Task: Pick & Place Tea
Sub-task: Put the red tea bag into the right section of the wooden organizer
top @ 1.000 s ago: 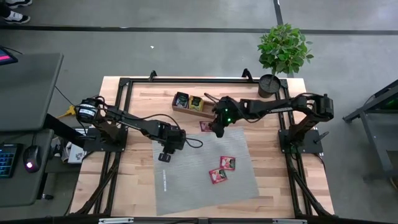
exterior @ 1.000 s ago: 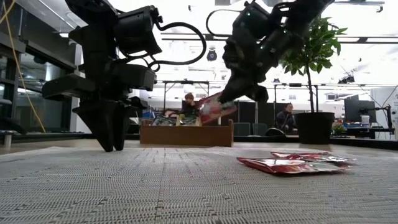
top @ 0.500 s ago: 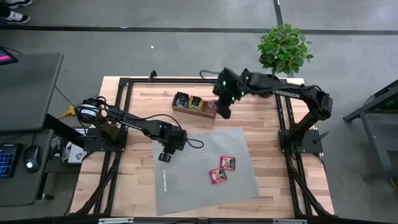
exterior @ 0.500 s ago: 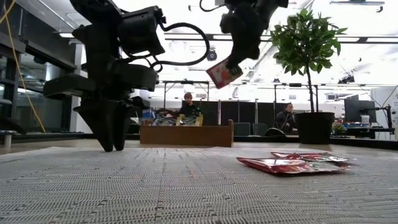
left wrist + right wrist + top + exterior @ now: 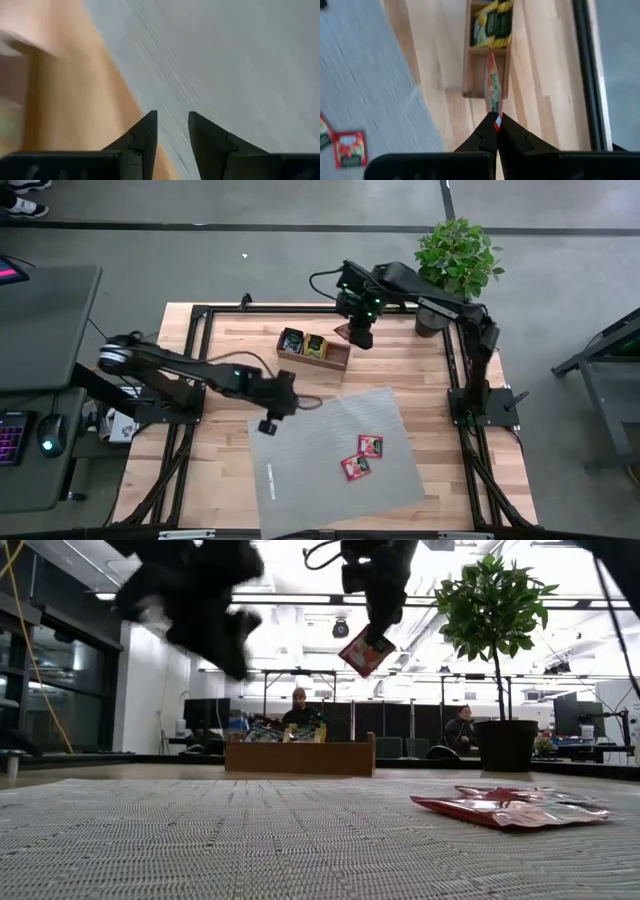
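My right gripper (image 5: 496, 131) is shut on a red tea sachet (image 5: 365, 652), high over the right end of the brown wooden tray (image 5: 338, 361). The tray holds black sachets (image 5: 292, 340) and yellow-green sachets (image 5: 315, 345). Its right compartment (image 5: 481, 70) shows bare wood. Two more red sachets (image 5: 370, 445) (image 5: 354, 467) lie flat on the grey mat (image 5: 320, 440). My left gripper (image 5: 172, 126) hangs open above the mat's left edge with nothing between its fingers. My right gripper pinches the red sachet by one end (image 5: 495, 119) between its two fingertips, coming from above and pointing steeply down. The sachet hangs below the fingers, tilted and lifted clear above the tray. It shows edge-on in the right wrist view.
A potted plant (image 5: 455, 260) stands at the table's far right corner, close behind the right arm. A black metal frame (image 5: 300, 309) runs along the table's edges. Bare wood (image 5: 215, 470) lies left of the mat.
My right gripper has risen and gone toward the far edge, carrying the red sachet from over the mat's far edge to above the tray's right end, turning as it went. My left gripper has lifted up off the mat. The mat, with its two sachets, has shifted slightly.
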Controlling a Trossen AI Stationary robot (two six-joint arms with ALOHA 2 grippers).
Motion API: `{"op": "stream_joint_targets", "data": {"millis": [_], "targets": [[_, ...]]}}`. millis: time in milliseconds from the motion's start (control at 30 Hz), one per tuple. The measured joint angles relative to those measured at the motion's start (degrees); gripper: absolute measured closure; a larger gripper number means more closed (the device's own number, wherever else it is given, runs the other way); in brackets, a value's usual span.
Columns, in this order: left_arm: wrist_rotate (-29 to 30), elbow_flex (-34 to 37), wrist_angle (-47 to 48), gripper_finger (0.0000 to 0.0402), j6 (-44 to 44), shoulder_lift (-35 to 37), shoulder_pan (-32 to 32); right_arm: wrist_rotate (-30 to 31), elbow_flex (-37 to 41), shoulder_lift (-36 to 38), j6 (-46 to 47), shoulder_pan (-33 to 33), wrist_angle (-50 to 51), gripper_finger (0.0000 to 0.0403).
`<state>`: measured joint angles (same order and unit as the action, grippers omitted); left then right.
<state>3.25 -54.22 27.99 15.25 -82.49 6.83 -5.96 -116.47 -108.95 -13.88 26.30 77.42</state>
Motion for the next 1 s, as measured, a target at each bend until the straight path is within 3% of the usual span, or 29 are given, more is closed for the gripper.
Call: {"op": "stream_joint_targets", "data": {"millis": [300,533,700,1000], "targets": [[1.5,9.5,-12.2,0.0293,-0.4,18.3,-6.3,1.8,-11.8,-10.5,-3.1,-0.1,9.6,0.0402],[-3.0,21.0,-25.3,0.0293,-4.3,30.0,-12.0,2.2,-12.8,-15.9,-4.2,-0.1,10.1,0.0402],[-4.2,25.7,-31.7,0.0293,-7.4,34.0,-14.0,2.5,-12.8,-19.5,-4.6,-0.1,9.0,0.0403],[-5.5,27.5,-31.9,0.0293,-8.1,34.7,-14.0,2.8,-12.8,-23.7,-5.9,-0.1,6.1,0.0403]]}}
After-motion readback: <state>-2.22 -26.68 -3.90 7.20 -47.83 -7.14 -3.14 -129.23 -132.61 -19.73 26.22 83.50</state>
